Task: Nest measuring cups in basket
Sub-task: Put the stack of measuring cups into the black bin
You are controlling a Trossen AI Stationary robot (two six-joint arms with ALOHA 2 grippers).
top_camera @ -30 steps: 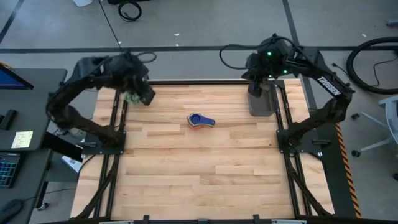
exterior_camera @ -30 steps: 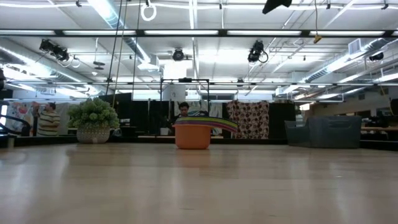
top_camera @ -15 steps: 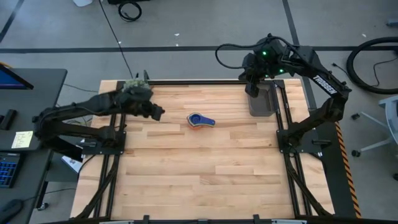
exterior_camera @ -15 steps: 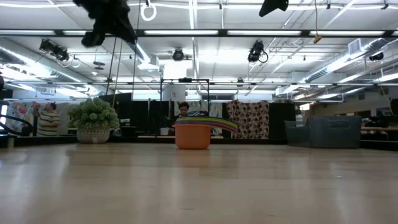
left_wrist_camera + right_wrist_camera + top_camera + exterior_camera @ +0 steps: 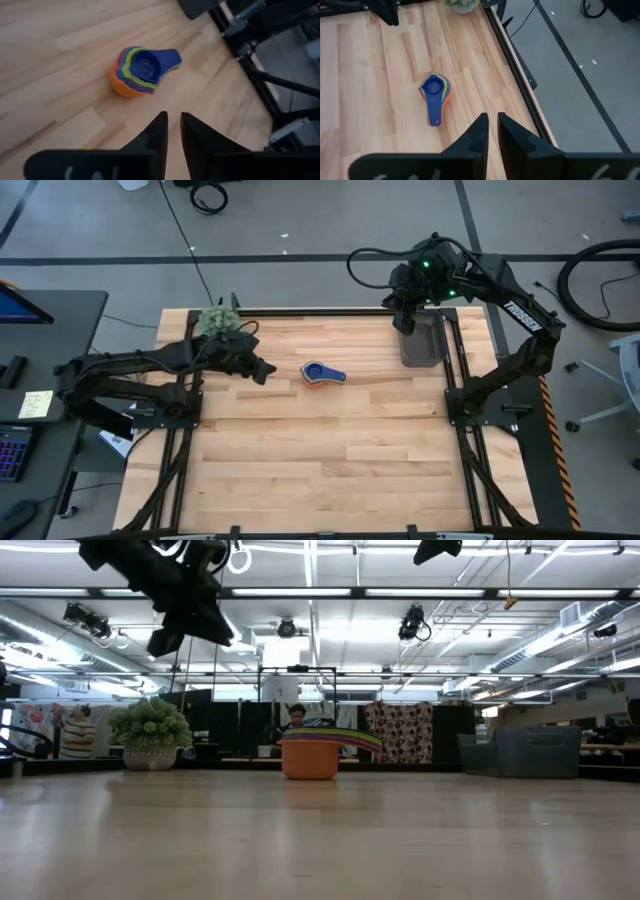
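The measuring cups (image 5: 322, 374) sit nested in one stack, dark blue on top and orange at the bottom. The stack stands on the bare wood, left of the basket. It also shows in the left wrist view (image 5: 137, 70) and the right wrist view (image 5: 435, 92). The basket (image 5: 420, 340) is a dark grey bin at the table's far right side (image 5: 520, 752). My left gripper (image 5: 262, 370) hangs shut in the air just left of the stack (image 5: 171, 120). My right gripper (image 5: 403, 320) hovers shut over the basket's far end (image 5: 493, 120).
A fuzzy green plant ball in a pale pot (image 5: 215, 320) stands at the table's far left corner (image 5: 150, 725). Black frame rails (image 5: 455, 370) run along the left and right sides. Bare wood lies between the stack and the near edge.
My left gripper has swung from the far left corner by the plant toward the right and the near edge. It has come down toward the cup stack and now hangs just left of it. The cups and the basket have stayed put.
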